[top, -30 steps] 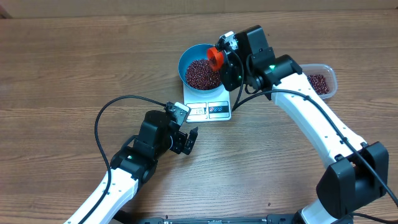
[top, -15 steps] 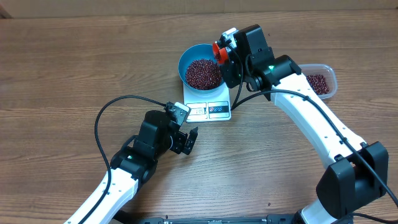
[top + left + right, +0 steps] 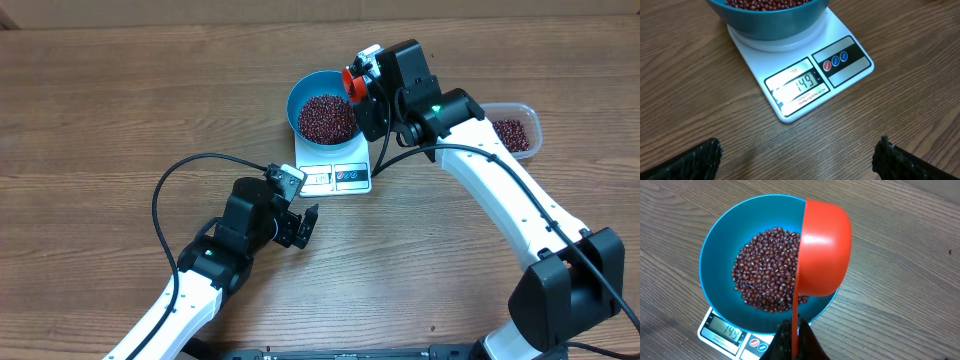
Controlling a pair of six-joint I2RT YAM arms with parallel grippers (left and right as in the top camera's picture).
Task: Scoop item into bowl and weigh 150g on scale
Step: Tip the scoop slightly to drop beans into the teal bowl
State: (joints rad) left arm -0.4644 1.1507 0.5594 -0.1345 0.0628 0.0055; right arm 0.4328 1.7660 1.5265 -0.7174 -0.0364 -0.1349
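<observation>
Red-brown beans (image 3: 767, 270) lie heaped in the blue bowl (image 3: 715, 250) on the white scale (image 3: 805, 80). Just above them, the right hand (image 3: 792, 342) is clenched on an orange scoop (image 3: 822, 255) tipped sideways over the bowl's rim. Just short of the scale's front, the left hand (image 3: 303, 226) hangs released over the tabletop (image 3: 100, 120).

We find the bowl (image 3: 296, 100) on the scale (image 3: 335, 178), far middle of the table (image 3: 100, 120), beans (image 3: 325, 118) inside. A scoop (image 3: 352, 84) hangs over its right rim. A tub (image 3: 530, 112) sits well right; the left tool (image 3: 303, 226) is before the scale.
</observation>
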